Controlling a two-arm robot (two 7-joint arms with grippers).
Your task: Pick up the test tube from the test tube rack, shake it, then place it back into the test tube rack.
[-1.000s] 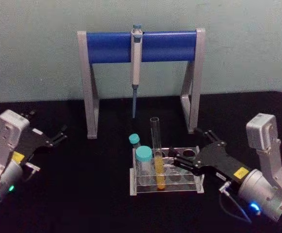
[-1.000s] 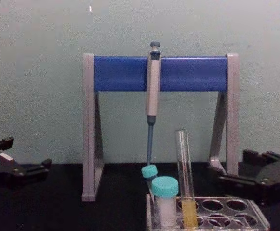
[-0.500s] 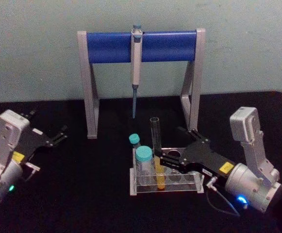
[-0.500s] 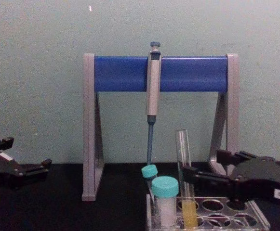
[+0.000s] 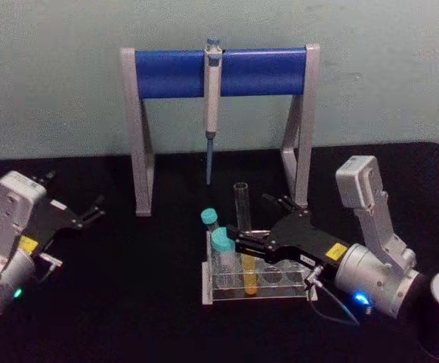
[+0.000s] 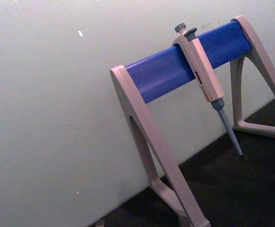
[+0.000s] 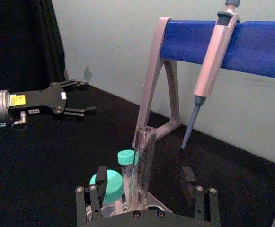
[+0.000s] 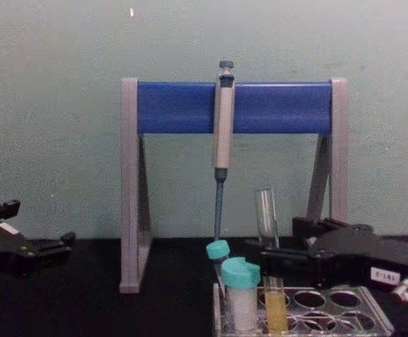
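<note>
The test tube [image 8: 266, 217] stands upright in a near hole towards the left end of the test tube rack [image 5: 279, 292], yellow liquid in its lower part, its mouth uncapped. The right tool [image 7: 145, 191] reaches in from the right with its 2 fingers spread, 1 on each side of the glass, not yet touching it. The left tool [image 5: 94, 209] rests open on the far left of the tabletop [image 5: 143, 302], well apart. The chief risk is the big teal-capped vial [image 5: 222, 240] just beside the tube on its left: a finger closing there could catch the cap and jam, or tip the vial. An off-centre close would push the tube against the hole's rim before the grip forms, and a lift that is not straight up could drag the light rack along. Smooth glass held high may slip or swing. With no cap, hard shaking could throw liquid out. The pipette [image 5: 212, 91] hanging on its stand [image 5: 174, 73] farther back seems out of the way.
</note>
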